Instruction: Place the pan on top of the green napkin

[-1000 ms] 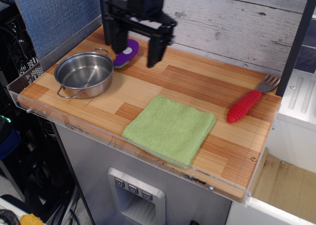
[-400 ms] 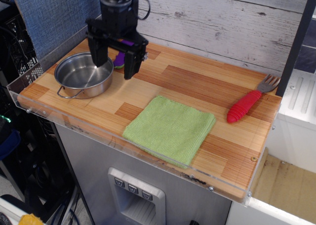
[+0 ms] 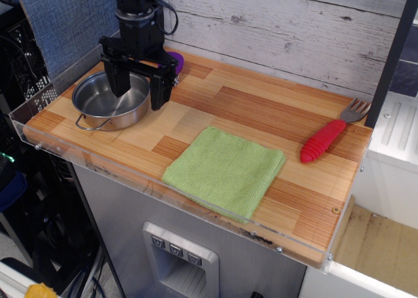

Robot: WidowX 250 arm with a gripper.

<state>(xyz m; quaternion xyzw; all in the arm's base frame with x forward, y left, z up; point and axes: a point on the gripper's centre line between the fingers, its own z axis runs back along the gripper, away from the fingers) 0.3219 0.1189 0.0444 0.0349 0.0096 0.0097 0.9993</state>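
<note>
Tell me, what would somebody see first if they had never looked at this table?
Probably the black tool, hanging open over the right rim of the shiny pan at the table's back left. Next comes the green napkin, lying flat near the front edge, and the fork with the bright red handle off to the right. A purple thing peeks out behind the tool.
</note>
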